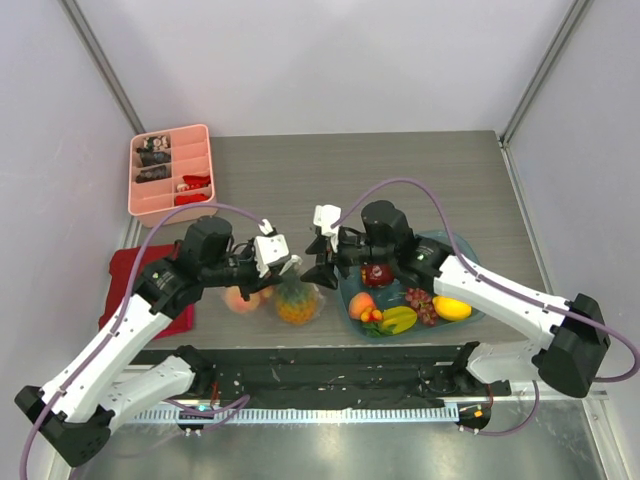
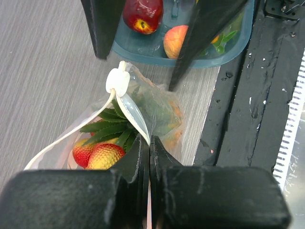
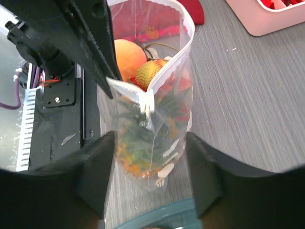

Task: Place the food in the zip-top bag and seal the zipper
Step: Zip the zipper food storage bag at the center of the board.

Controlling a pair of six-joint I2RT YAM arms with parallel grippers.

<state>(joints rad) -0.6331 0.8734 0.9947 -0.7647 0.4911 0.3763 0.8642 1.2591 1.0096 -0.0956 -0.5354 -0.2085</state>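
The left gripper is pinched shut on one edge of the zip-top bag, holding it up off the counter. The bag stands between the two arms, just beside the teal plate. The right gripper is empty, its jaws standing open just to the right of the bag's mouth, by the white end of the zipper. The zipper loops open. Inside lie the pineapple, its green leaves against the plastic, and red-and-yellow strawberries. An apple, grapes and a lemon sit on the plate, so filling looks only partly done. The right gripper seems placed to take hold of the bag. It would do best to close on the rim strip alone and opposite the left pinch. It should stay clear of the leaves and close on the white lump on the zipper, so the mouth stays spread for the remaining food and is not pressed closed early. The left pinch should hold firm, or the soft plastic will sag. The bag carries only white dots, and no brand, label or writing can be read anywhere.
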